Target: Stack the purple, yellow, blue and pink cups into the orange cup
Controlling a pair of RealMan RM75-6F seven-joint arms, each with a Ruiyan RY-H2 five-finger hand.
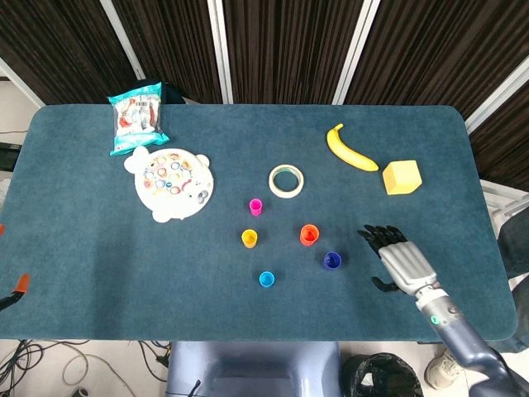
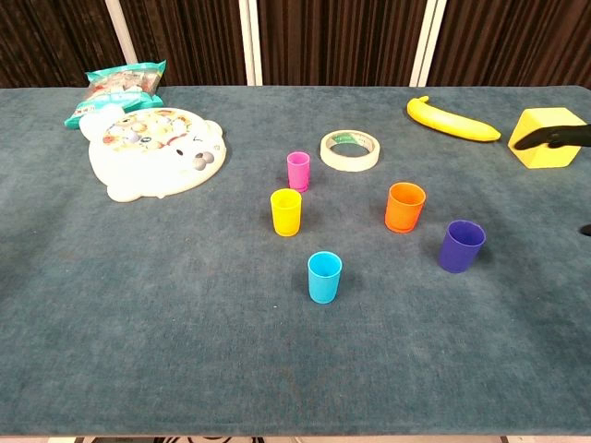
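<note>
Standing left of the empty right hand (image 1: 399, 259): purple cup (image 1: 331, 261).

Smooth glossy plastic purple cup (image 2: 461, 245), matt felt-like table cloth (image 1: 99, 256), my right hand (image 1: 398, 260) showing brushed grey metal

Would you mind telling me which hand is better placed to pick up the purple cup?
The right hand: it hovers open beside the purple cup, while the left hand is far from it.
</note>
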